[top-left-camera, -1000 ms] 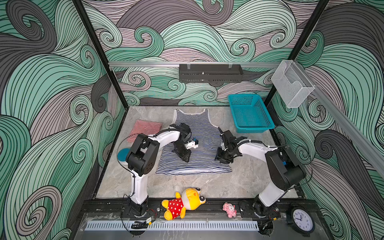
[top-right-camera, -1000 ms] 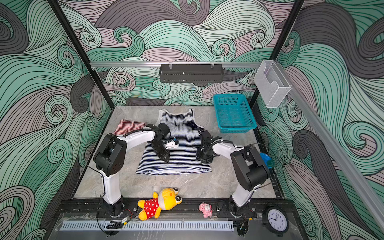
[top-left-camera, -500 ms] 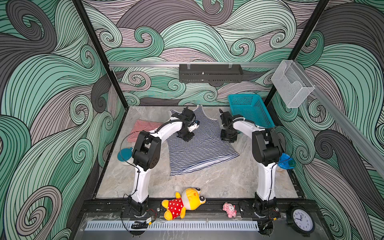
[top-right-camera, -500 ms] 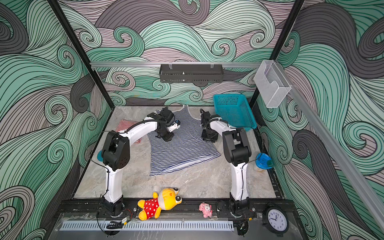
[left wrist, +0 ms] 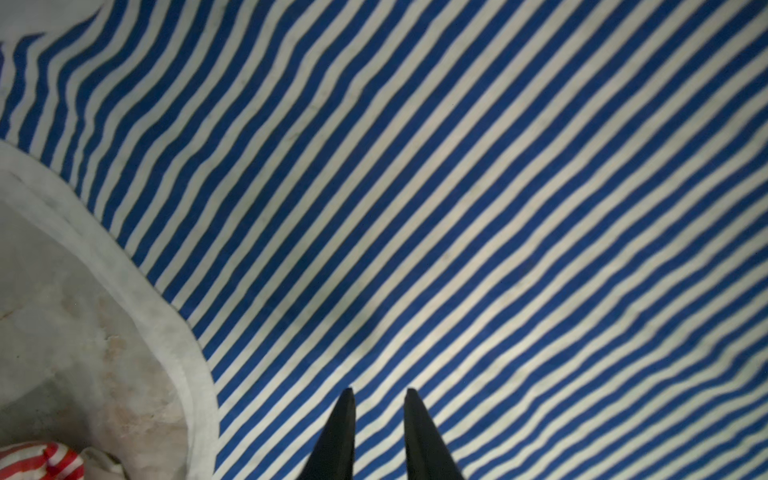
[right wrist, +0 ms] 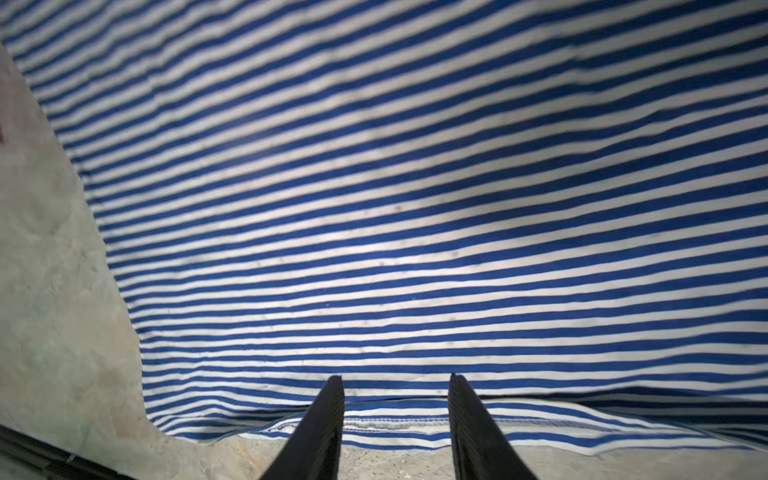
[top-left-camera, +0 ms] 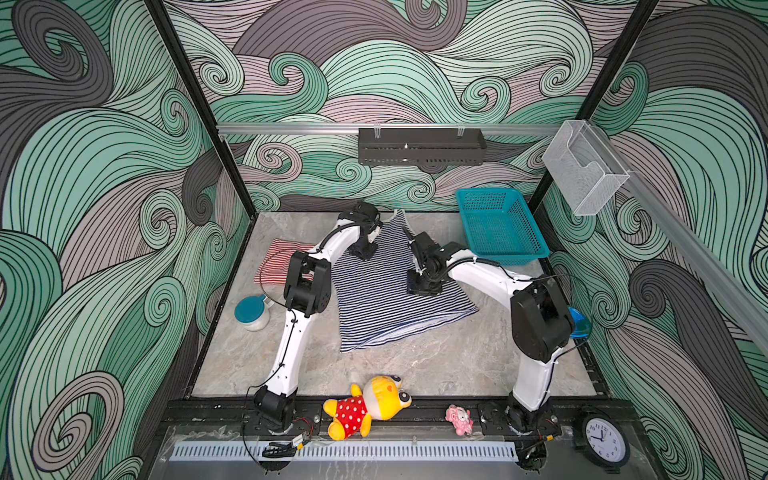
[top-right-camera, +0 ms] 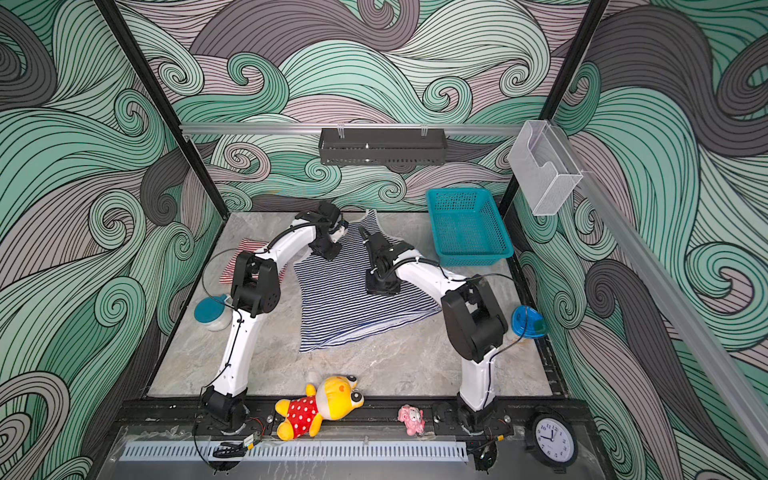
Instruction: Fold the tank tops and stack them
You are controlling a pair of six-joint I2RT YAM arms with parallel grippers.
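Note:
The navy-and-white tank top lies spread and skewed on the table. The red-and-white tank top lies folded at the left, partly behind the left arm. My left gripper is over the navy top's back left part. In the left wrist view its fingertips stand slightly apart over flat stripes beside a white armhole trim, with nothing pinched. My right gripper is over the top's right half. In the right wrist view it is open, framing a stitched striped edge next to bare table.
A teal basket stands at the back right. A jar with a teal lid sits left of the left arm and a blue dish behind the right arm. A yellow plush toy, a pink toy and a clock line the front rail.
The navy top went from lying straight to lying skewed while both grippers moved to its back end. Since then the right gripper has moved left over the top's right half, its jaws slightly wider.

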